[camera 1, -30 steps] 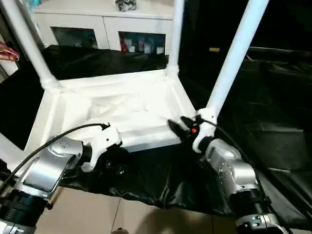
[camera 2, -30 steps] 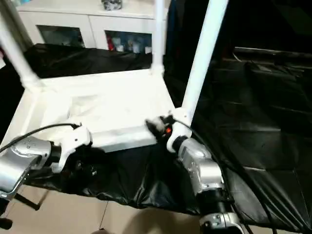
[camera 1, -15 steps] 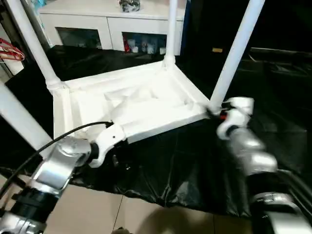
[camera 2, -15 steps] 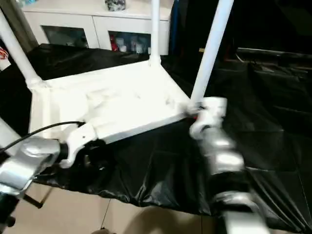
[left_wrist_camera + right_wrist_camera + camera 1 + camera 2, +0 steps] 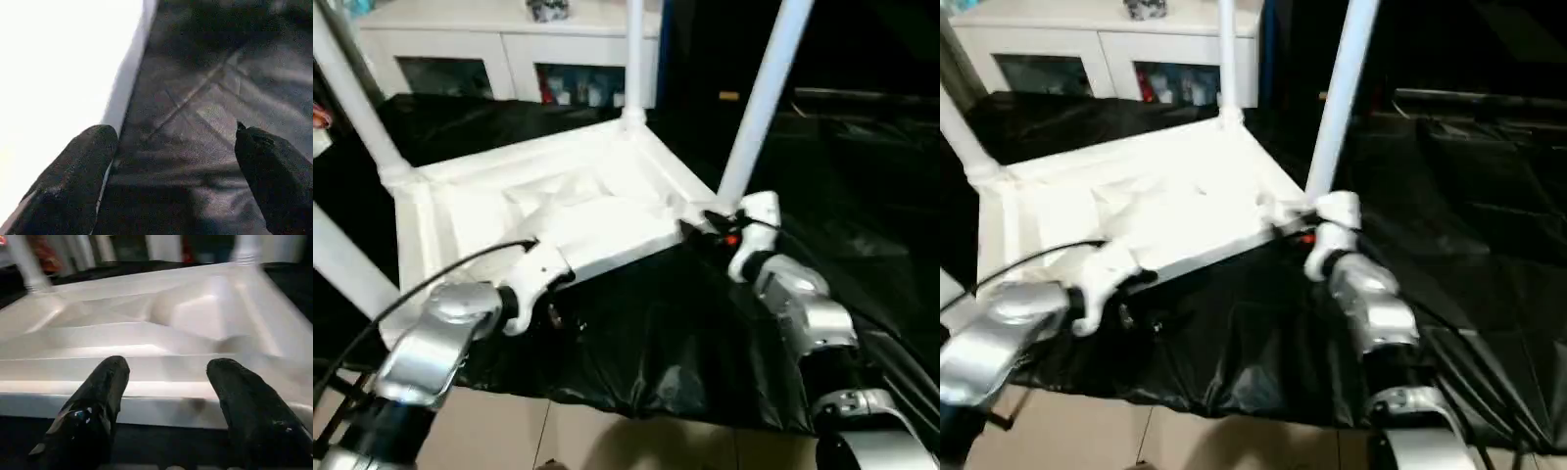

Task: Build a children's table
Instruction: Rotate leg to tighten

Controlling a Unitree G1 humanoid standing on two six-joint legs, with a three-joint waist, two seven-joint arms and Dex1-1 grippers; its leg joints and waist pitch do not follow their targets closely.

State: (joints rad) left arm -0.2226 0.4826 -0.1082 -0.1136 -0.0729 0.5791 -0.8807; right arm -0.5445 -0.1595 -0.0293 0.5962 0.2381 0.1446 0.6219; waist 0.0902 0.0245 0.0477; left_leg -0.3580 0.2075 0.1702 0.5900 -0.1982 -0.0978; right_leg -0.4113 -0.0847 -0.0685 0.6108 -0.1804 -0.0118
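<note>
Right gripper (image 5: 166,382) spread, at upturned children's table (image 5: 558,211) rim.

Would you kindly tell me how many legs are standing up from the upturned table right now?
4: one at the far left corner, one at the far corner by the cabinet, one at the right corner, one at the near left corner.

One white table (image 5: 578,211) lies upside down here, and four legs (image 5: 759,108) rise from its corners. Two grippers are at its near edge, the left gripper (image 5: 173,183) and the right gripper (image 5: 168,406). One black sheet (image 5: 675,333) lies beneath, and one white cabinet (image 5: 509,44) stands behind.
</note>
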